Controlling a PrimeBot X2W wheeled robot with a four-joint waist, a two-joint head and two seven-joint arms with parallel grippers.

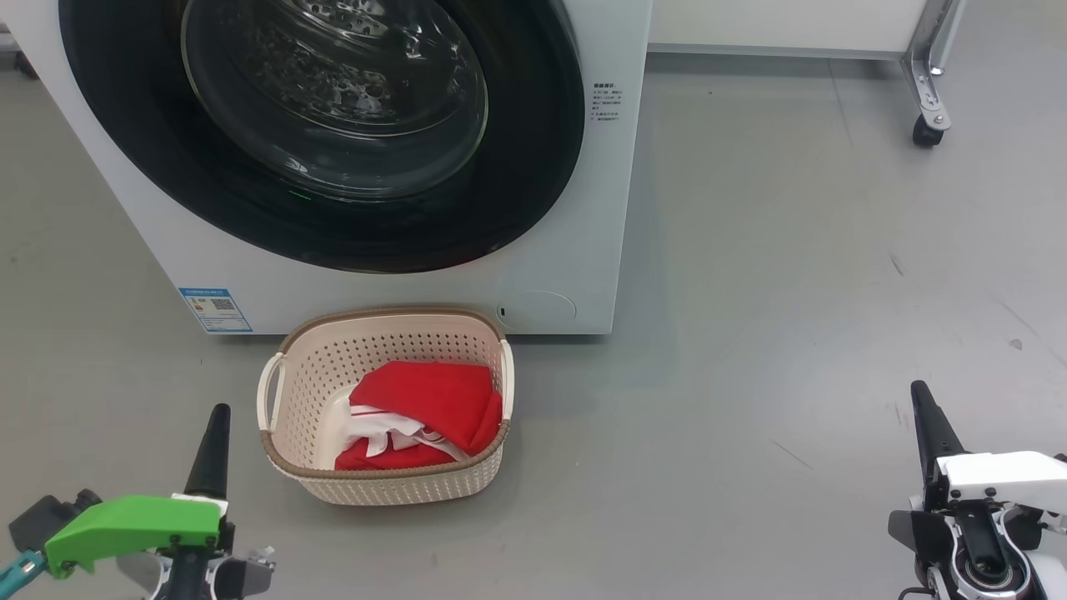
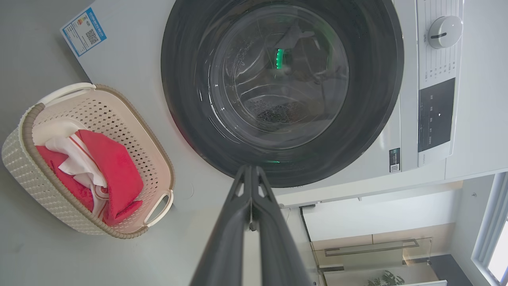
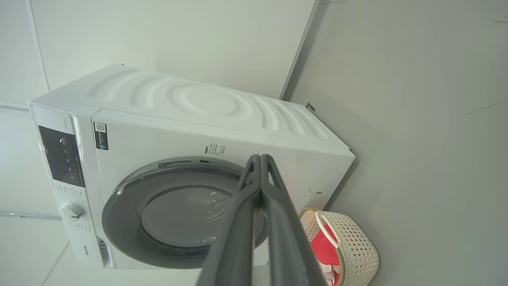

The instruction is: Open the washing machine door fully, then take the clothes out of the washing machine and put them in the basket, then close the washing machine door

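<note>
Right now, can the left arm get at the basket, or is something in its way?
Probably yes. The left gripper is shut, to the left of the basket, with bare floor between them. Nothing seems to block it, though it must open before gripping the handle.

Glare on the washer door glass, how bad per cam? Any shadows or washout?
Head view: washing machine door glass carries pale streaky reflections and one small green glint; soft, faint shadows around the basket. Left wrist view: bright green light mirrored in the glass, otherwise clear. Right wrist view: door washed grey by sheen, inside barely readable.
</note>
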